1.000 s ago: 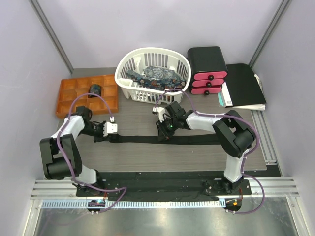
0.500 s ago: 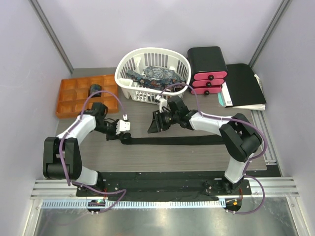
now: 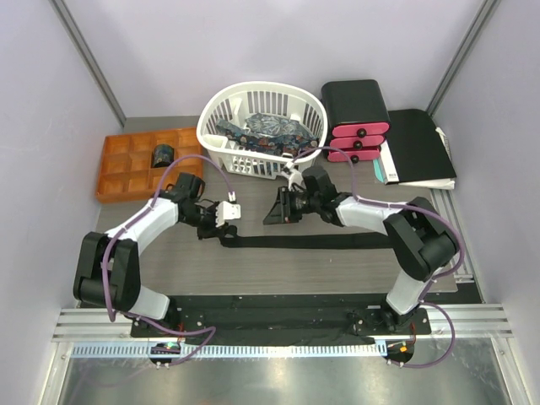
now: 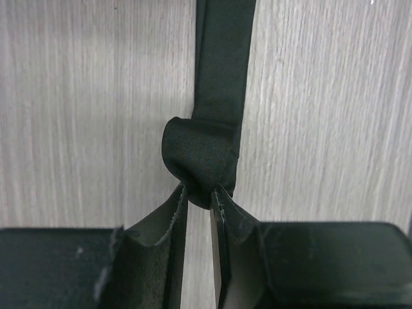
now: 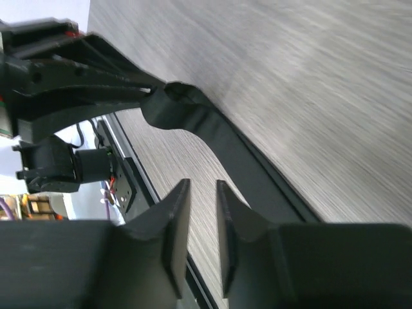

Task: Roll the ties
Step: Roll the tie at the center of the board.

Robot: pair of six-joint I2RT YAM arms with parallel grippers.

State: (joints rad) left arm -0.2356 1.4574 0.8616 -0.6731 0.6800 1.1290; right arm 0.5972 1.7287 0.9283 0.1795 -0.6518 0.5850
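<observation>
A plain black tie [image 3: 312, 240] lies stretched across the table, and its left end is folded into a small loop [image 4: 198, 153]. My left gripper [image 4: 199, 192] is slightly open around that looped end, and the top view shows the gripper [image 3: 223, 228] at the strip's left tip. My right gripper [image 5: 201, 187] hovers above the tie [image 5: 215, 138] with a narrow gap and nothing between its fingers; in the top view it [image 3: 273, 213] sits just behind the strip. Patterned ties [image 3: 263, 128] lie in the white basket [image 3: 221, 145]. A rolled tie [image 3: 161, 155] sits in the orange tray [image 3: 126, 173].
A black box with pink drawers [image 3: 356, 118] stands behind right, beside a flat black folder [image 3: 419, 145]. The basket is close behind both grippers. The black base plate [image 3: 278, 308] runs along the table's near edge.
My left gripper has carried the tie's end to the right, folding it over the strip. My right gripper has let go of the tie and lifted back off it.
</observation>
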